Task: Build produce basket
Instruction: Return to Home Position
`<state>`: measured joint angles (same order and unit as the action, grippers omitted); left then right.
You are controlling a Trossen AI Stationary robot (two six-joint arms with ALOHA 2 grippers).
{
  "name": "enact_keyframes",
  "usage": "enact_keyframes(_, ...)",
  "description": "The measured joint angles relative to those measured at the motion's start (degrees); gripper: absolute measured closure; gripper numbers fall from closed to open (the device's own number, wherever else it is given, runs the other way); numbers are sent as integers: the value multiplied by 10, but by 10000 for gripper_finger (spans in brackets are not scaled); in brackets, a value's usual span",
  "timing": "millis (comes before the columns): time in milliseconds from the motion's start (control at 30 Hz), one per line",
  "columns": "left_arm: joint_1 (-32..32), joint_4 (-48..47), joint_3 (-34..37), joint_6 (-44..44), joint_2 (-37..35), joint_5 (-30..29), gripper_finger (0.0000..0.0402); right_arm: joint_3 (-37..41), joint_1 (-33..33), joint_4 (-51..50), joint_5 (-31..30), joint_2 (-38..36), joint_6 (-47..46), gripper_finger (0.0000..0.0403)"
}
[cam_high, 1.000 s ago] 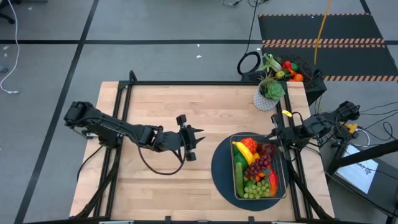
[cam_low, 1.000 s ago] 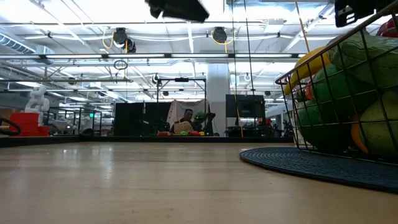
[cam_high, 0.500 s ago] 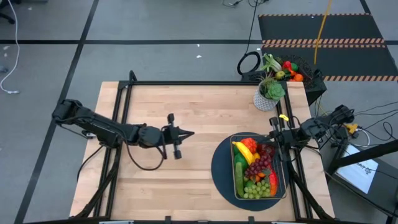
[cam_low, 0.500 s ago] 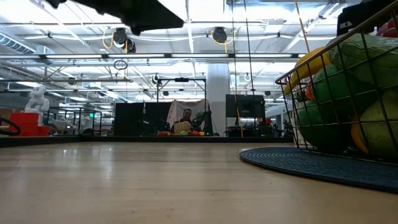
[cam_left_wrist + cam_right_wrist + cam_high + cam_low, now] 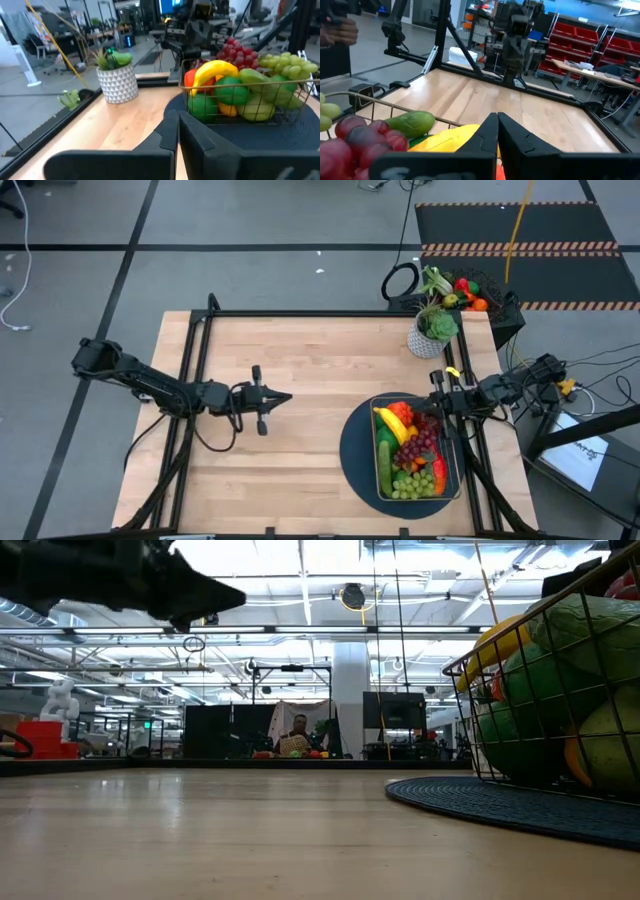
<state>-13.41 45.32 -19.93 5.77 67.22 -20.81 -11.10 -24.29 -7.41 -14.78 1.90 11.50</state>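
The wire-mesh basket [image 5: 376, 470] stands on a dark round mat [image 5: 352, 450] at the table's near right. It is filled with produce: a yellow banana [image 5: 392, 423], purple grapes [image 5: 420, 442], green grapes [image 5: 412, 485] and a cucumber [image 5: 386, 465]. My left gripper [image 5: 288, 396] is shut and empty above the table's middle left, pointing toward the basket [image 5: 250, 95]. My right gripper [image 5: 430, 406] is shut and empty just above the basket's far right corner, near the purple grapes.
A potted green plant in a white pot [image 5: 432, 335] stands at the table's far right corner. A black bin [image 5: 465, 292] with more produce sits beyond that corner. Bare wood [image 5: 290, 470] lies left of the mat.
My left arm has drawn back toward the table's left edge, away from the basket, and now shows lower in the low view. My right gripper has come down a little over the basket. The basket and produce have stayed put.
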Motion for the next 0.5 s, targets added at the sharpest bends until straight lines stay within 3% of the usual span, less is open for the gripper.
enact_keyframes(200, 2, 53, 66, -4, -15, 14, 388, 4, 0, 3, 16, -4, -5, 403)
enact_keyframes(500, 2, 59, 138, -37, -92, 15, 388, 6, 0, -4, 45, -5, -12, 403)
